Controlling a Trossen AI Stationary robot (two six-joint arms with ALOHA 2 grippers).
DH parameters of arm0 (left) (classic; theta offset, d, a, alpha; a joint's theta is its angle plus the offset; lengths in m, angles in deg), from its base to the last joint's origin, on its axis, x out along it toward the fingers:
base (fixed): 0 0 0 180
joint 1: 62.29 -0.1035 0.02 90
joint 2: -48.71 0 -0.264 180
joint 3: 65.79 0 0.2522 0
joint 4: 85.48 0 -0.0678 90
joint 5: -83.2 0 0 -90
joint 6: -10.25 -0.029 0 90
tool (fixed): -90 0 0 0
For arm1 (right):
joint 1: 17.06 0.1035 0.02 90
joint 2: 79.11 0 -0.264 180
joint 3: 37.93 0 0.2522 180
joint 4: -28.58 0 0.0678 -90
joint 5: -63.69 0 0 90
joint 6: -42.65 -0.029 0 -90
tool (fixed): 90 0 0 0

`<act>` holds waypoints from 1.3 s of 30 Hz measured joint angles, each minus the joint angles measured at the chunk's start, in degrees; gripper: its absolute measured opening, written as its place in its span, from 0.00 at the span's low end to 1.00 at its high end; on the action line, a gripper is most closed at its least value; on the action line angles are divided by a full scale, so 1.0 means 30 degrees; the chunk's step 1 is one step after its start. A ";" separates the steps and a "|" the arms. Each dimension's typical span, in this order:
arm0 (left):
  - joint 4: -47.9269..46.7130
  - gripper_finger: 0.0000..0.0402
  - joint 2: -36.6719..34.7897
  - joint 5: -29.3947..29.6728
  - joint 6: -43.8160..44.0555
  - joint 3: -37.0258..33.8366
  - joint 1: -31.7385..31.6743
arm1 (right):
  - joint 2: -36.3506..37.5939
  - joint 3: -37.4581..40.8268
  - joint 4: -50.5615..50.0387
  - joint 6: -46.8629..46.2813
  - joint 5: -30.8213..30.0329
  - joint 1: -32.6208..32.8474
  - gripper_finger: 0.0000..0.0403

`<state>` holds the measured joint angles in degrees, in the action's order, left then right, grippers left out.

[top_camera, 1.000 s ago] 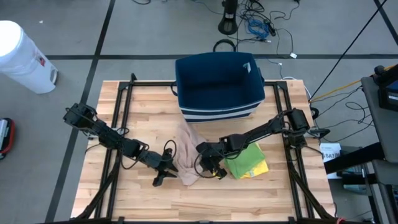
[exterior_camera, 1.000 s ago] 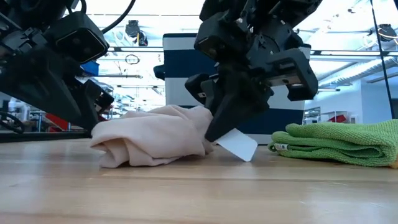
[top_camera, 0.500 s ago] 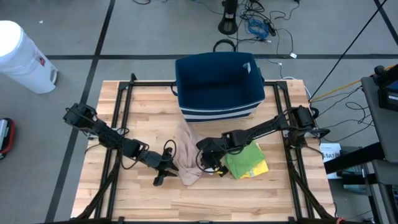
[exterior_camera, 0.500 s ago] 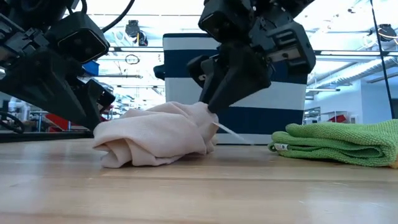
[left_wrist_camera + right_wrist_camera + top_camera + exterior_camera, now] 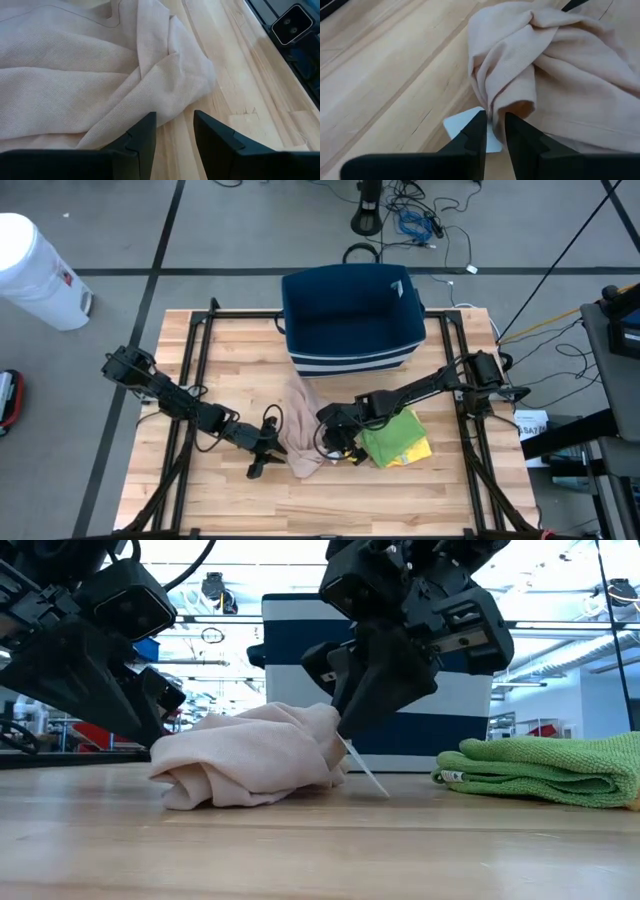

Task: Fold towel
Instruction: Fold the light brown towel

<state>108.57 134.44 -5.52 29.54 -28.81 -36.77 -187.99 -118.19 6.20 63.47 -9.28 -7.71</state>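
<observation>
The crumpled beige towel point(image 5: 303, 435) is seen near the surface's point(image 5: 230, 505) front edge, pinched by the right gripper's point(image 5: 492, 131) narrowly parted fingers, whose white label point(image 5: 366, 770) low and wrist views reveal, while the left gripper's point(image 5: 174, 131) fingers stand apart beside it.

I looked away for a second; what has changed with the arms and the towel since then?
The right gripper rose slightly at the pink towel's edge; the white tag swung edge-on. Left gripper, green towel and basket stayed put.
</observation>
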 joint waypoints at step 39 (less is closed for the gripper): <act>0.0022 0.34 0.0000 0.0262 -0.0156 0.0000 0.0000 | 0.0670 0.0000 0.0068 0.0860 0.1523 -0.0729 0.06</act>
<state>108.63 134.44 -4.74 29.07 -28.81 -36.77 -185.98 -118.19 6.41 66.05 -4.71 -9.90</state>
